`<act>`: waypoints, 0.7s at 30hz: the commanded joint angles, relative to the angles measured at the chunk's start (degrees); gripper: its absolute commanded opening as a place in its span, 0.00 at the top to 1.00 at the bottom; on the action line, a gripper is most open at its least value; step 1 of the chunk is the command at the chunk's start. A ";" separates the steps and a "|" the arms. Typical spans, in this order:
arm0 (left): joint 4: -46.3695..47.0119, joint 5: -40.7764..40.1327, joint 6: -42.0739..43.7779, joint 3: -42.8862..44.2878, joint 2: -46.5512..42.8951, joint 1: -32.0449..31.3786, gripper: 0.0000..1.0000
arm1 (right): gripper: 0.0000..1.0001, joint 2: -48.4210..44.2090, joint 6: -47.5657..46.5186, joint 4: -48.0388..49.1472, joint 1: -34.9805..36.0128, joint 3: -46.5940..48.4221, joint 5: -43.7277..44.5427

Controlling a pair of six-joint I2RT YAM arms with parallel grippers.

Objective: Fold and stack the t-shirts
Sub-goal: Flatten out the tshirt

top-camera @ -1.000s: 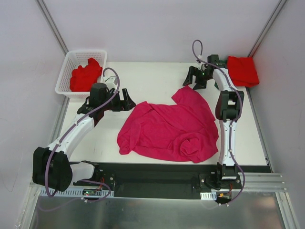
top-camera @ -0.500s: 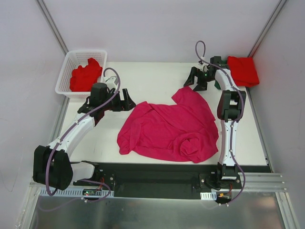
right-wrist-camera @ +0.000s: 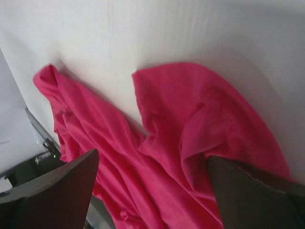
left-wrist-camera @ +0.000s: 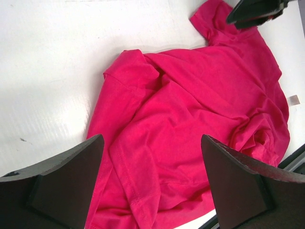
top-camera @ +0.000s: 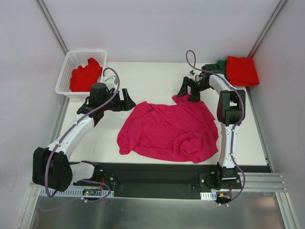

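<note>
One folded red shirt (top-camera: 242, 70) lies at the far right corner of the table (top-camera: 152, 78). A bit of dark green cloth (top-camera: 220, 64) peeks out just beside it, so that looks like the stack. I think those two are done.

One bunched red shirt (top-camera: 86, 75) sits in the white basket (top-camera: 62, 81). It is not folded yet.

The pink shirt (top-camera: 167, 131) lies crumpled in the middle of the table, with a twisted lump near the front. It is not flat and not folded.

The left gripper (top-camera: 129, 102) hangs by the pink shirt's far left edge. Its jaws are wide apart with nothing in them. The right gripper (top-camera: 187, 94) is over the far sleeve, also spread wide and holding nothing.

So about half the job looks left: smooth and fold the pink shirt, then do the one in the basket.
</note>
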 commanded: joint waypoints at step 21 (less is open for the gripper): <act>0.96 0.83 1.84 -1.35 -6.01 -0.26 0.17 | 0.02 -20.70 1.47 10.28 11.53 -20.85 30.08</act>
